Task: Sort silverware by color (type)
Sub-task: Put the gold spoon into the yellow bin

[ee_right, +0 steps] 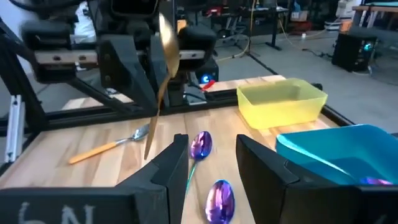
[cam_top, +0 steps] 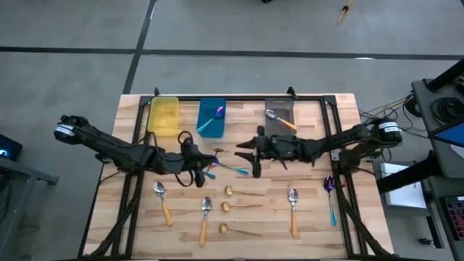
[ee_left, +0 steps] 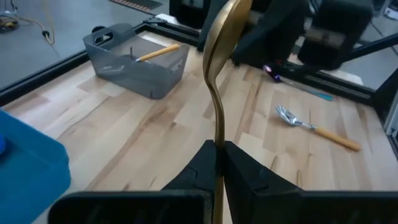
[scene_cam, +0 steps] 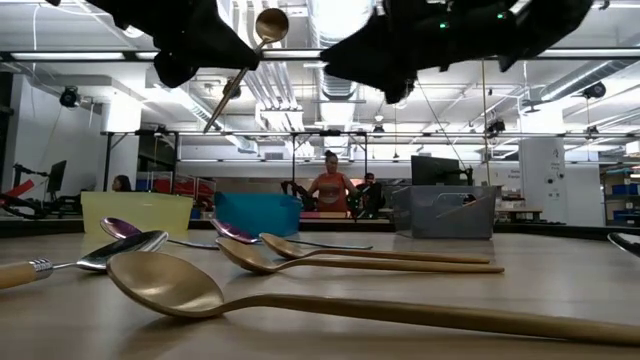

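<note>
three bins [cam_top: 210, 116] behind, spoons [cam_top: 235, 206] in front

You are working under bright, even overhead light; ceiling strip lights [scene_cam: 300, 60] are glaring across the top of the low view, turning the arms into silhouettes. The nearest gold spoon [scene_cam: 250, 295] at bottom is blurring, its bowl glinting. Shadows are staying soft on the table [cam_top: 312, 232].
</note>
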### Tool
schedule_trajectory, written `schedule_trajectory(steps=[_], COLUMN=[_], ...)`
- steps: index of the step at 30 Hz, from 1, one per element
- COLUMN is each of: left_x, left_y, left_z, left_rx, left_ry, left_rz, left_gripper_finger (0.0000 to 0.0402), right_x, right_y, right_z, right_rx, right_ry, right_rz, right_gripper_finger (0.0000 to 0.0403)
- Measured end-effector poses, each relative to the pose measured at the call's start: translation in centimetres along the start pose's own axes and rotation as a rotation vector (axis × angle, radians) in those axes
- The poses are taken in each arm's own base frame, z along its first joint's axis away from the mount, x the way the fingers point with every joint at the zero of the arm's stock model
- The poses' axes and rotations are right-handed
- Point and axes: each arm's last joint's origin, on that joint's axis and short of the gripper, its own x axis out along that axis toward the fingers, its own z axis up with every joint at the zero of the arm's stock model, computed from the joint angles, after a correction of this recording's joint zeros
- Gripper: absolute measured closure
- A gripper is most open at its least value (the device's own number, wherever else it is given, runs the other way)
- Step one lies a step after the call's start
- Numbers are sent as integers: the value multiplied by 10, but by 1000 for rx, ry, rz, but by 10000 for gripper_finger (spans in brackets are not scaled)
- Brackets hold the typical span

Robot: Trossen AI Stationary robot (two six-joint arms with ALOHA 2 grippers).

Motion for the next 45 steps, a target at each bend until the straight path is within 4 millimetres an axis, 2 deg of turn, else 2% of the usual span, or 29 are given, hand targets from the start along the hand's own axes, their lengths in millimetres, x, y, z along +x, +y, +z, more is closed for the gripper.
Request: schedule_trajectory(steps=[9,14,19,23,29,38,42,45], left_x=[4,3,3,3,3,3,3,3], left_y=[-1,-1,-1,-1,-1,-1,0,2], left_z=[-3,-2,-2,-1,-2,-2,-2,-1], left_rx=[-26,-44,-23,-3,9,53,101,162], left_ry=[11,4,0,-5,1,-2,-6,-26], left_rz=[7,10,16,15,12,19,30,100], left_gripper_finger=[402,402,401,401,401,374,345,317], right_x=[38,47,55,59,60,60,59,59], right_y=[9,13,15,15,15,15,15,16], right_z=[13,22,28,33,32,31,30,30], right_rx=[-135,-180,-218,-215,-207,-201,-203,-192], right_ry=[-33,-63,-85,-101,-97,-91,-86,-83], right_rz=[6,82,88,86,79,62,2,-90], right_gripper_finger=[277,277,278,298,383,388,389,389])
